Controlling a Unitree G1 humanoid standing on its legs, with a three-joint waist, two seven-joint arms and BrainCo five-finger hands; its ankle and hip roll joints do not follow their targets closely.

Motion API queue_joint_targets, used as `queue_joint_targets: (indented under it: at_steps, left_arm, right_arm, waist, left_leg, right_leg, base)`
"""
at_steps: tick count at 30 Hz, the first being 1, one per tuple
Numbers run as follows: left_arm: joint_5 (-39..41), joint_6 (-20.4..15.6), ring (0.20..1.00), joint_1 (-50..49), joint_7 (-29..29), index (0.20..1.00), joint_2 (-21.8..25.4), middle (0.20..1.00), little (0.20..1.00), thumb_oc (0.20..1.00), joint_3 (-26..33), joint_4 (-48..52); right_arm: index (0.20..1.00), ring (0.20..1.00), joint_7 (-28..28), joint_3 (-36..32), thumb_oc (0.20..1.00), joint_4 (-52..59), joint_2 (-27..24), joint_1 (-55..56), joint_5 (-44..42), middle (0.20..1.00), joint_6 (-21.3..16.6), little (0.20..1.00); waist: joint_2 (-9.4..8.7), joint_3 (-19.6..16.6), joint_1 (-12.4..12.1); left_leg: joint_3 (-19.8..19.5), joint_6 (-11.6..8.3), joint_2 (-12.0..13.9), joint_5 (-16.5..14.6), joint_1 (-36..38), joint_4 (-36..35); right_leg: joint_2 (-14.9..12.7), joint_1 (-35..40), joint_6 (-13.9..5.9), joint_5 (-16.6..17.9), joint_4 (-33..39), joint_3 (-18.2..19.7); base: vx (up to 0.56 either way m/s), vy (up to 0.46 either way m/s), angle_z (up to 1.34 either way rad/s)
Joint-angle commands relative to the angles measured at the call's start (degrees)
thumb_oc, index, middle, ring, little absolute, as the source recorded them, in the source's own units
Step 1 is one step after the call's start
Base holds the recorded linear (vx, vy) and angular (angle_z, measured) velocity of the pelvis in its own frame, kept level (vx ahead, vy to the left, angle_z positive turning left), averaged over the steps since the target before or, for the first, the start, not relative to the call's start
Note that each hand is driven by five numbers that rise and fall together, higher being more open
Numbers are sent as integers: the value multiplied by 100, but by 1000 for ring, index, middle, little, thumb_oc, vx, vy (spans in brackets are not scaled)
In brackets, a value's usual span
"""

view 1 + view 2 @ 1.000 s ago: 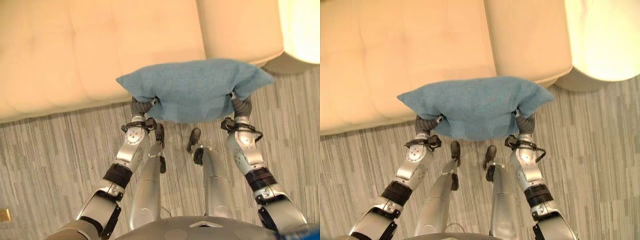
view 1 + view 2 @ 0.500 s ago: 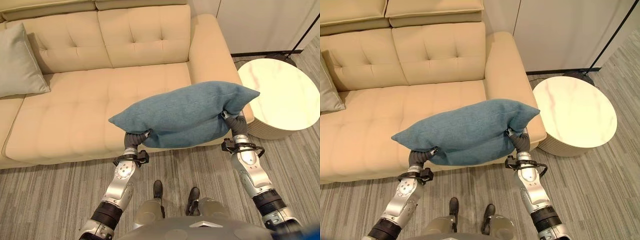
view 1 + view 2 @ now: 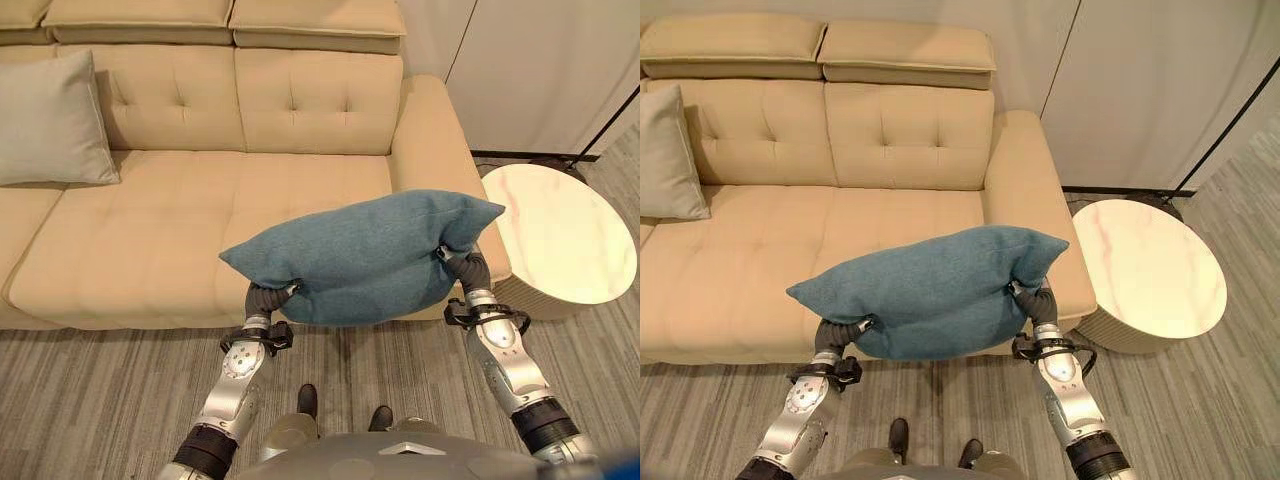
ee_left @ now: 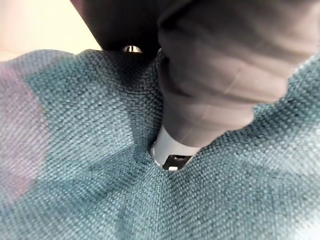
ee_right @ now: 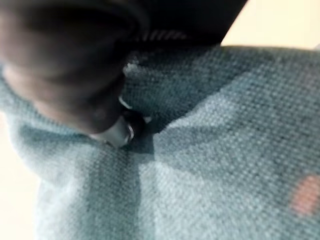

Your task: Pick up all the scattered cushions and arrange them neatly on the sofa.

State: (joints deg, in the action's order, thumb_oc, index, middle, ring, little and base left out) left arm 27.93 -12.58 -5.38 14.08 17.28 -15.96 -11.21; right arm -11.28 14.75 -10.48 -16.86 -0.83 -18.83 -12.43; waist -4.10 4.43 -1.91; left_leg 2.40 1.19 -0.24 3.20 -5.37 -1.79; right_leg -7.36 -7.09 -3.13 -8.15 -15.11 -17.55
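Holding a blue cushion point(image 3: 365, 258) up off the floor, carried between both hands in front of the sofa point(image 3: 180, 230), over the front edge of the seat's right end, near the armrest.

Left hand point(image 3: 268, 297) sits under the cushion's lower left corner; right hand point(image 3: 462, 262) at its right end, just below the upper right corner. Both wrist views show a digit sunk into the fabric with creases drawn in around it, so each hand reads as pinching a fold of cloth. Remaining fingers are buried in the cushion; cannot tell how they lie.

Judgement: a hold at both ends suits a soft, wide load. It keeps the cushion spread between the hands, though its middle sags, and it lets the robot set it down square.

Orientation: long axis runs left to right across the robot, roughly parallel to the sofa front, tilted so the right end rides higher than the left. Broad face turned up toward the head camera. Left corner points out toward the open seat.

Grey cushion point(image 3: 52, 120) already leans upright against the backrest at the far left. Round pale table point(image 3: 560, 235) stands just right of the armrest, apart from the load.

Judgement: seat space under and beyond the cushion is free for placing.
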Motion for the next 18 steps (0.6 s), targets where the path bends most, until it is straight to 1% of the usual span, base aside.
queue_joint_targets:
  at_steps: [1, 2, 3, 4, 5, 6, 7, 8, 9, 11, 13, 14, 16, 18]
  left_arm:
    - [-186, -520, 200, 581, -171, 200, 104, 200, 200, 200, 109, 617]
    - [-184, -533, 200, 578, -192, 200, 76, 200, 200, 200, 97, 623]
    - [-181, -542, 200, 569, -207, 200, 62, 200, 200, 200, 77, 624]
    - [-185, -552, 200, 581, -216, 200, 51, 200, 200, 200, 53, 619]
    - [-197, -563, 200, 598, -235, 200, 50, 200, 200, 200, 41, 621]
    - [-210, -576, 200, 569, -334, 200, -6, 200, 200, 200, 29, 618]
    - [-198, -574, 200, 548, -373, 200, -22, 200, 200, 200, 19, 613]
    - [-165, -563, 200, 457, -444, 200, -70, 200, 200, 200, 38, 604]
    - [-156, -558, 200, 403, -479, 200, -80, 200, 200, 200, 36, 608]
    - [-134, -536, 200, 319, -537, 200, -90, 200, 200, 200, 61, 632]
    - [-100, -512, 200, 269, -583, 200, -99, 200, 200, 200, 63, 634]
    - [-81, -498, 200, 270, -581, 200, -111, 200, 200, 200, 75, 627]
    - [-93, -469, 200, 261, -632, 200, -101, 200, 200, 200, 55, 626]
    - [-166, -436, 200, 272, -610, 200, -58, 200, 200, 200, 23, 602]
  right_arm:
    - [200, 200, 220, -56, 200, 731, 152, -522, 365, 200, -559, 200]
    - [200, 200, 213, -69, 200, 729, 127, -522, 394, 200, -565, 200]
    - [200, 200, 179, -85, 200, 719, 93, -528, 422, 200, -555, 200]
    - [200, 200, 177, -94, 200, 724, 63, -522, 430, 200, -562, 200]
    - [200, 200, 189, -115, 200, 726, 44, -511, 430, 200, -552, 200]
    - [200, 200, 202, -196, 200, 766, 16, -379, 454, 200, -575, 200]
    - [200, 200, 192, -244, 200, 777, -6, -323, 467, 200, -584, 200]
    - [200, 200, 204, -358, 200, 801, -15, -170, 442, 200, -576, 200]
    - [200, 200, 217, -404, 200, 812, -30, -94, 435, 200, -578, 200]
    - [200, 200, 250, -486, 200, 829, -60, 51, 407, 200, -584, 200]
    - [200, 200, 278, -512, 200, 837, -115, 101, 380, 200, -579, 200]
    - [200, 200, 262, -560, 200, 843, -125, 111, 342, 200, -559, 200]
    - [200, 200, 246, -613, 200, 835, -139, 122, 352, 200, -551, 200]
    - [200, 200, 215, -629, 200, 854, -126, 125, 361, 200, -545, 200]
  waist:
    - [-153, 114, 103]
    - [-133, 111, 140]
    - [-118, 123, 163]
    - [-98, 131, 207]
    - [-77, 142, 240]
    - [-93, 129, 308]
    - [-96, 118, 320]
    - [-91, 51, 370]
    - [-85, 46, 400]
    - [-99, 74, 480]
    - [-116, 95, 492]
    - [-155, 125, 510]
    - [-158, 85, 523]
    - [-161, 13, 516]
  left_leg:
    - [-461, -178, -58, -615, 169, 209]
    - [-538, -170, -105, -595, 167, 173]
    - [-631, -162, -152, -572, 177, 141]
    - [-734, -157, -192, -554, 209, 85]
    - [-834, -154, -227, -536, 234, 45]
    - [-1046, -189, -354, -572, 266, 58]
    - [-1076, -218, -384, -604, 256, 114]
    - [-1108, -308, -394, -706, 270, 226]
    - [-1099, -351, -392, -746, 261, 337]
    - [-1020, -447, -377, -885, 102, 796]
    - [-879, -484, -387, -953, -58, 1193]
    - [-525, -513, -263, -914, -281, 1509]
    - [-88, -473, 21, -851, -352, 1264]
    - [31, -460, 121, -692, -377, 922]
  right_leg:
    - [357, -141, -596, 605, 613, 1362]
    - [478, -227, -567, 611, 715, 1569]
    - [550, -269, -545, 651, 806, 1693]
    - [615, -341, -515, 688, 865, 1778]
    - [668, -430, -531, 726, 862, 1823]
    - [700, -302, -493, 769, 1092, 1945]
    - [680, -245, -469, 780, 1147, 1903]
    - [637, -95, -428, 764, 1262, 1827]
    - [618, -23, -414, 760, 1312, 1772]
    - [561, 150, -370, 733, 1374, 1627]
    - [507, 300, -348, 724, 1442, 1505]
    - [411, 430, -344, 696, 1495, 1401]
    - [388, 541, -368, 637, 1577, 1286]
    - [398, 591, -392, 617, 1640, 1243]
  base:
    - [108, 95, 41]
    - [133, 81, 79]
    - [107, 34, 103]
    - [98, 4, 92]
    - [164, -64, 92]
    - [165, -98, 82]
    - [237, -174, 97]
    - [181, -142, 86]
    - [171, -143, 102]
    - [87, -93, 99]
    - [96, -53, 59]
    - [92, -13, 45]
    - [98, 6, 45]
    - [156, 27, 49]
